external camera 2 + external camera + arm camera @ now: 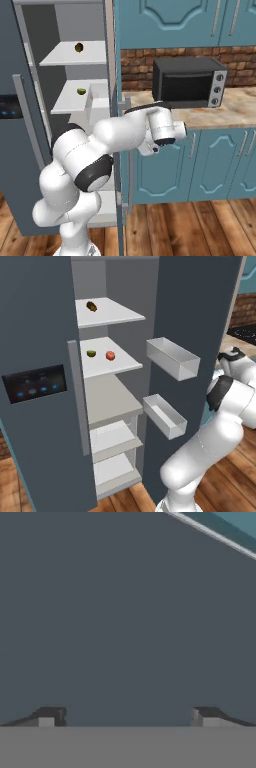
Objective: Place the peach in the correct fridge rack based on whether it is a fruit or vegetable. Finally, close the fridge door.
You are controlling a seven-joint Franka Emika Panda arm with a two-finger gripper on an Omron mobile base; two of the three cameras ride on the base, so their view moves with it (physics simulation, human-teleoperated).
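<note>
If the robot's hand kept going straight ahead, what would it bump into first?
Most likely the fridge door. The hand points straight at that dark-grey surface with nothing in between, fingers apart and empty. It is close.

fridge opening: wide open, reachable from the front between the two doors.
fridge rack [107, 358]: peach [110, 355] and a small green item [91, 353] sit apart, with bare shelf around them.
fridge door [195, 321]: swung out, its two bins [172, 357] jutting toward the opening.
hand [125, 717]: fingers spread, close against the door's flat dark outer face.
table [235, 112]: microwave [187, 81] stands behind the door.
</note>
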